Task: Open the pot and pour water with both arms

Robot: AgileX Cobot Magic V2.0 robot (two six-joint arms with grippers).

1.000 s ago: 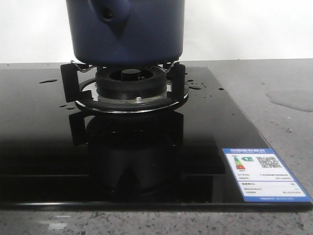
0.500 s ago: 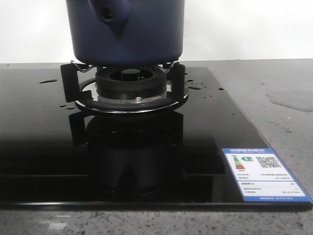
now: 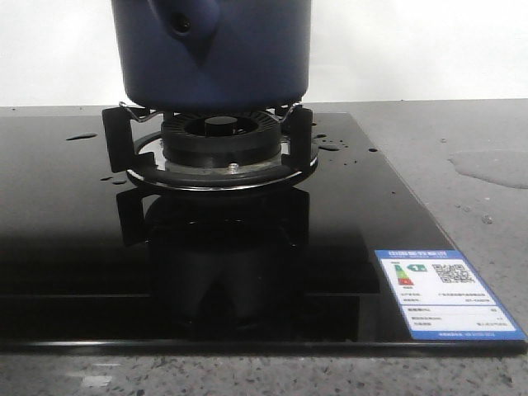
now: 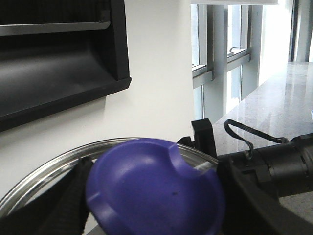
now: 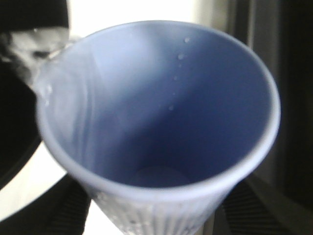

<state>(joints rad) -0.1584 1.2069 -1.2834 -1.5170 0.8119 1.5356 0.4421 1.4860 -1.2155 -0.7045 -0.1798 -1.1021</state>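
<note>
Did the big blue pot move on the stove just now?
No. The pot sits in the same spot on the burner stand as before, its handle stub still pointing toward the camera, and the sticker on the glass lines up the same.

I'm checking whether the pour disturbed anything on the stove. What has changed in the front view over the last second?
Nothing visibly changed. The pot sits on the burner stand as before, its handle stub pointing the same way, and the droplets on the black cooktop and the puddle on the counter look the same.
</note>
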